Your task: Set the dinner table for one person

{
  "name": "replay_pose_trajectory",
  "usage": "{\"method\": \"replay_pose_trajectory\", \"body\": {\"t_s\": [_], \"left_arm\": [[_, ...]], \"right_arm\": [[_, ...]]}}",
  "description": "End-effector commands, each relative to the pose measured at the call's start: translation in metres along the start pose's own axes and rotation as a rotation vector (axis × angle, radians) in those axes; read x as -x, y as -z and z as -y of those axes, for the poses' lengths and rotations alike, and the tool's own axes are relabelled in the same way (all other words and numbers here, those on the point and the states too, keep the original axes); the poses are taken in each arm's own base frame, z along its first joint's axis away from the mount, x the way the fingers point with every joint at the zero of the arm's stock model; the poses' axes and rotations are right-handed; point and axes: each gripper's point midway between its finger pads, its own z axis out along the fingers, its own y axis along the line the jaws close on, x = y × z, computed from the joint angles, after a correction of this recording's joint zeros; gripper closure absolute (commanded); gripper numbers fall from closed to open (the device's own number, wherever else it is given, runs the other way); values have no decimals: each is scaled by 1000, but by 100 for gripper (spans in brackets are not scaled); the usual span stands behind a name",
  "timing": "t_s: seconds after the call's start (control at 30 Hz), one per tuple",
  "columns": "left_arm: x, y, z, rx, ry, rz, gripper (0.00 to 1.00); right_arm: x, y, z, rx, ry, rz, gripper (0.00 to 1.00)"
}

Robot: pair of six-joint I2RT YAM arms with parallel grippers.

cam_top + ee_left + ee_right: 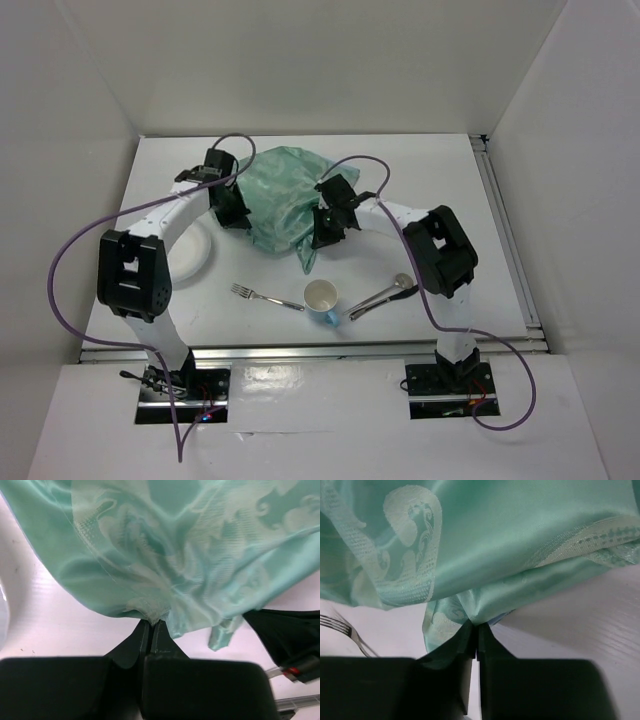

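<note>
The pale green patterned placemat [285, 195] hangs bunched over the middle of the white dinner table [440, 180]. My left gripper [232, 212] is shut on its left edge, with the cloth [165, 555] pinched at the fingertips. My right gripper [328, 228] is shut on its right edge, and the cloth [490, 540] drapes from the tips. A fork [265, 297], a white cup [321, 298] and a spoon [380, 297] lie near the front edge. A white plate [198, 250] sits partly under the left arm.
The fork's tines show in the right wrist view [342, 627]. Metal rails run along the table's right edge [505, 230] and front edge [300, 348]. White walls enclose the table on three sides.
</note>
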Motion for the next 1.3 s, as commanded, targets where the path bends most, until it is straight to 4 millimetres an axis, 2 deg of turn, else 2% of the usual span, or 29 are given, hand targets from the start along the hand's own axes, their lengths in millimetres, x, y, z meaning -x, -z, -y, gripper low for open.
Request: {"method": "replay_pose_trajectory", "body": {"t_s": [0.0,0.03,0.13,0.17,0.27,0.3,0.33,0.37,0.5,0.6,0.63,0.67,0.7,0.73,0.8,0.83,0.9,0.93,0.97,1.0,1.03,1.07,1.1,1.13,1.17,1.2,1.27], "left_arm": [[17,31,11,-13,-38,51,100],[16,32,11,-7,-37,42,100],[34,44,17,-9,-57,96,100],[41,47,23,-20,-59,113,100],[54,54,30,-21,-81,136,100],[65,63,33,-27,-74,154,100],[68,63,35,-27,-84,155,100],[73,68,38,-37,-86,171,100],[96,92,54,-89,-93,247,100],[97,95,60,-113,-106,239,100],[97,95,59,-111,-118,240,100],[96,105,60,-121,-120,255,100],[93,107,58,-119,-129,255,100],[83,100,50,-103,-127,228,100],[75,100,46,-111,-139,223,100],[61,96,36,-96,-136,198,100],[51,92,29,-90,-135,188,100],[40,85,21,-82,-134,175,100],[37,82,18,-80,-134,171,100],[32,76,15,-72,-133,158,100],[28,72,11,-64,-131,143,100],[23,66,8,-57,-130,133,100],[20,61,5,-48,-129,117,100],[20,61,5,-48,-129,117,100],[17,58,2,-42,-128,106,100],[16,55,1,-37,-127,99,100],[16,53,0,-30,-127,104,100]], "right_arm": [[26,2,-7,-21,-18,88,97],[30,8,-6,-42,-18,105,100],[48,29,4,-115,-25,180,100],[62,44,15,-141,-35,228,100],[77,66,31,-168,-41,268,100],[86,77,44,-188,-64,299,100],[93,92,45,-192,-42,322,100],[101,103,56,-217,-50,352,100],[136,155,77,-295,-42,491,100],[144,179,88,-357,-19,535,100],[143,193,100,-417,-37,570,100],[144,202,103,-444,-27,597,100],[141,210,107,-475,-23,619,100],[128,222,115,-522,-36,642,100],[118,231,116,-518,-46,680,95],[99,231,117,-507,-52,669,95],[79,225,118,-481,-88,648,81],[57,216,120,-460,-124,601,71],[47,211,121,-451,-122,572,71],[36,203,125,-441,-170,546,56],[29,200,124,-421,-187,533,47],[14,192,132,-412,-229,487,44],[4,188,135,-401,-298,456,43],[-3,186,146,-400,-357,431,41],[-11,182,144,-352,-399,396,41],[-25,177,150,-352,-449,347,41],[-39,174,154,-283,-556,311,41]]}}
